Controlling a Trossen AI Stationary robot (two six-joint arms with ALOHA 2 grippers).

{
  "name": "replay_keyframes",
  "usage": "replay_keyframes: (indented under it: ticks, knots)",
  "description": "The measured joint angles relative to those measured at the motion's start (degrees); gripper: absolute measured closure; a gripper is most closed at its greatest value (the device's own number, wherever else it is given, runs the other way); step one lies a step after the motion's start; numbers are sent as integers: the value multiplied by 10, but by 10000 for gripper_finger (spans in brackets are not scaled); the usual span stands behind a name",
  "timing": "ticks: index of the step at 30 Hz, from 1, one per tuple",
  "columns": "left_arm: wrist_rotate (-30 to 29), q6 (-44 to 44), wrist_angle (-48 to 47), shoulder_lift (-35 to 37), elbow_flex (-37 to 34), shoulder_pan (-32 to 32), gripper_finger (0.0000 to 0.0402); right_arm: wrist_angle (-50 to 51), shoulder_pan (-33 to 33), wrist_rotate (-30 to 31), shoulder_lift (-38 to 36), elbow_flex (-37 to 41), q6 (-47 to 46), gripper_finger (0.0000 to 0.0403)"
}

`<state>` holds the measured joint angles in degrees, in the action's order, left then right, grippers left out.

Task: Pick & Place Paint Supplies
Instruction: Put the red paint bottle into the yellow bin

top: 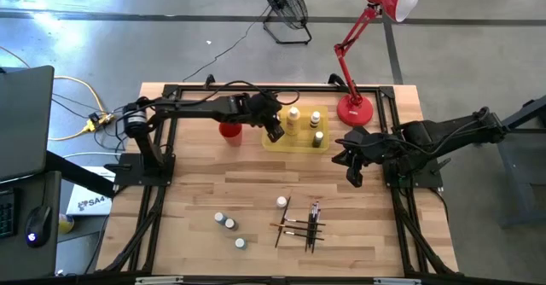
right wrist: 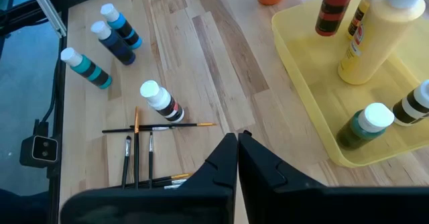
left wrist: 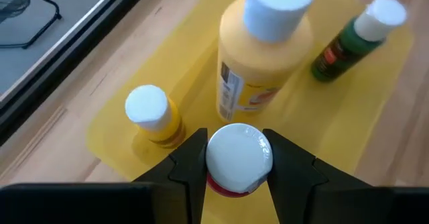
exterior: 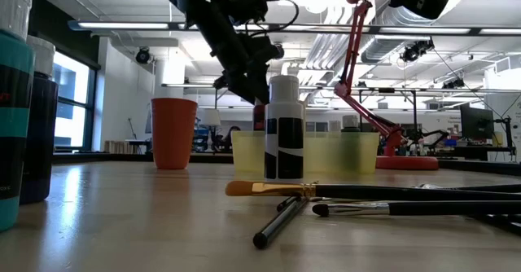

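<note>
Left wrist view: left pincer [left wrist: 238, 167] clamps a white-capped red bottle [left wrist: 238, 158] above the yellow tray [left wrist: 114, 127]; right wrist view: right pincer [right wrist: 237, 142] hangs fully closed, empty, over the desk [right wrist: 201, 56].

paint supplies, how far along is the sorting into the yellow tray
Done: four bottles stand in the yellow tray, including the large yellow bottle and a green one. In hand: the left gripper holds a red bottle over the tray. Left: four bottles, such as the black-and-white bottle, and the paintbrushes lie on the table. The right gripper waits shut beside the tray.
</note>
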<state>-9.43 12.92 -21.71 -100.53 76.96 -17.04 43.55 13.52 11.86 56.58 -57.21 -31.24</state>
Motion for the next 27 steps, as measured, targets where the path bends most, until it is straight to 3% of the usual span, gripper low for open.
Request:
replay_keyframes:
  ticks: [27]
  knots:
    - [-4,20,27,-46,-1,1,281,0,0,9,0,0,0,398]
